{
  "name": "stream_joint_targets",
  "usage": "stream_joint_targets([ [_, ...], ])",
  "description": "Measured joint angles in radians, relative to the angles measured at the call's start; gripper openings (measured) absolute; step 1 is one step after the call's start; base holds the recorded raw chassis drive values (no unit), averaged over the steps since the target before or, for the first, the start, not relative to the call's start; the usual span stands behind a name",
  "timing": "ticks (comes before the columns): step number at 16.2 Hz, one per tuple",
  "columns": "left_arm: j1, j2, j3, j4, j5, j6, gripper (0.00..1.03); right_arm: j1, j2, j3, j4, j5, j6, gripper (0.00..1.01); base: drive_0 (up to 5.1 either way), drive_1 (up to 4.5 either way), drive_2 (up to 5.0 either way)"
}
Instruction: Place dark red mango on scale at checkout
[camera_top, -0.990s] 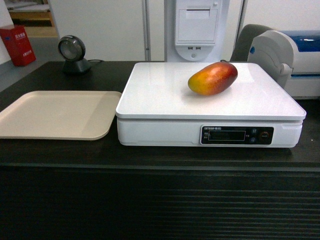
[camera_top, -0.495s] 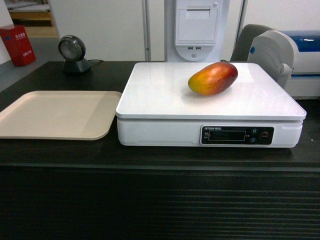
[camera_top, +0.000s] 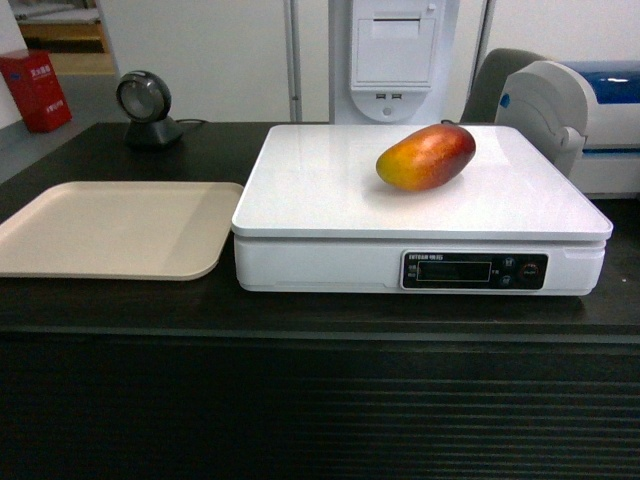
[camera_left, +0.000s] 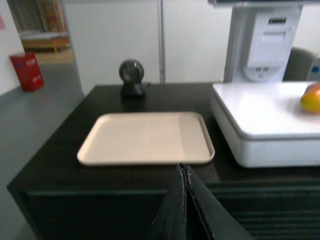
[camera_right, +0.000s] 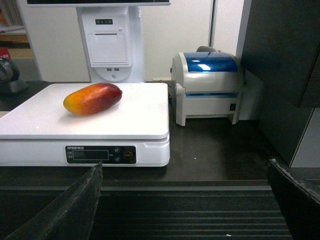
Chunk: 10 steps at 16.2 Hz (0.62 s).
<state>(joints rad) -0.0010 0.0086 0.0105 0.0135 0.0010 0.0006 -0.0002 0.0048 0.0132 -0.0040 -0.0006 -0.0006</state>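
While my right gripper (camera_right: 182, 200) is hanging wide open and empty below the front edge of the checkout (camera_right: 215, 155), the dark red mango (camera_right: 92, 98) is lying up and to its left on the scale (camera_right: 125, 117), touching nothing else. My left gripper (camera_left: 185, 200), empty and pressed shut, is pointing at the beige tray (camera_left: 145, 137) just ahead. Being rounded on a glossy top, the mango is risking a roll if either arm bumps the counter.

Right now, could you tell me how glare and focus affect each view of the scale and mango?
Head view: sharp; soft sheen on the scale, mango clear. Left wrist view: scale top nearly blown out white, mango cut off at the right edge, shut left gripper sharp, background blurred. Right wrist view: scale top bright, display panel legible; open right gripper's fingers dark, blurred.
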Motion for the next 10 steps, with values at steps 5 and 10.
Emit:
stream_joint_targets([
  [5,0.000,0.001,0.000,-0.017,-0.002,0.000,0.09,0.000,0.000,0.000,0.000,0.000,0.000,0.98,0.0,0.00,0.0],
  [10,0.000,0.001,0.000,-0.018,-0.001,0.000,0.67,0.000,0.000,0.000,0.000,0.000,0.000,0.98,0.0,0.00,0.0],
])
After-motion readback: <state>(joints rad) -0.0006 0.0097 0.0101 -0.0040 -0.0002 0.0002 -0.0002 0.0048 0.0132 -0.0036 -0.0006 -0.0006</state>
